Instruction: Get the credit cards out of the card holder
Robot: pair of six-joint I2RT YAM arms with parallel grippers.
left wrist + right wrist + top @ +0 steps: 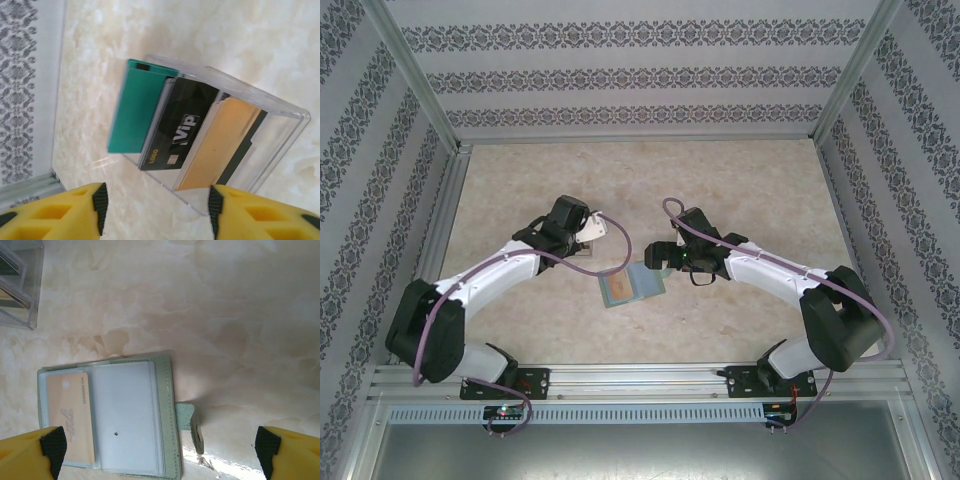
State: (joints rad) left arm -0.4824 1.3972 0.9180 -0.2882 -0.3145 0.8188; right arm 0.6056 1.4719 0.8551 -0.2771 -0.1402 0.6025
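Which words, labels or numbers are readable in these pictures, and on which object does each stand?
"Vip": white letters on the black card in the clear box.
"LOGO": small gold word near that card's lower corner, barely readable.
Tan card in the card holder: one line of small print, too blurred to read.

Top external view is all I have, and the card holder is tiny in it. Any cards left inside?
Observer: Yes. The right wrist view shows one tan card in the left pocket of the open card holder.
Operator: What's in the clear box nearby?
Observer: Left wrist view: a teal card, a black card marked Vip and a beige card.
Operator: Is the right hand gripping anything?
Observer: No. Its fingers are apart above the card holder, nothing between them.
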